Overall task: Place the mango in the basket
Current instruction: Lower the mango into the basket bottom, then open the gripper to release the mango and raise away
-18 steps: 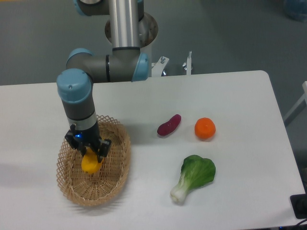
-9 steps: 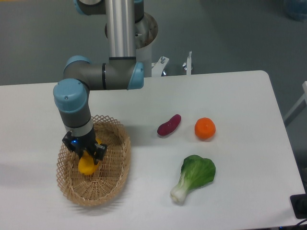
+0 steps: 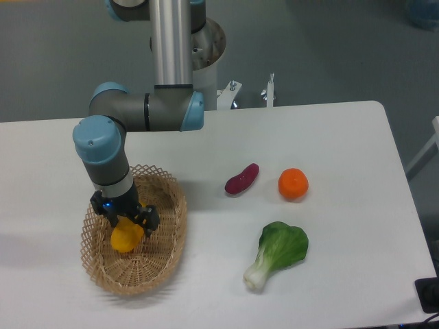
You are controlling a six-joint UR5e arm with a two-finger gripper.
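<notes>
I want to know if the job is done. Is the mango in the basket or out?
In. The mango lies within the basket rim, over its woven bottom. The gripper is right on it; whether the jaws have let go cannot be told.

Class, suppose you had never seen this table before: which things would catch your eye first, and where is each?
First the hand, low over the wicker basket at the table's left, with the yellow-orange mango between its fingers. Then the bright items to the right: an orange tangerine, a purple vegetable beside it, and a leafy green nearer the front edge.
</notes>
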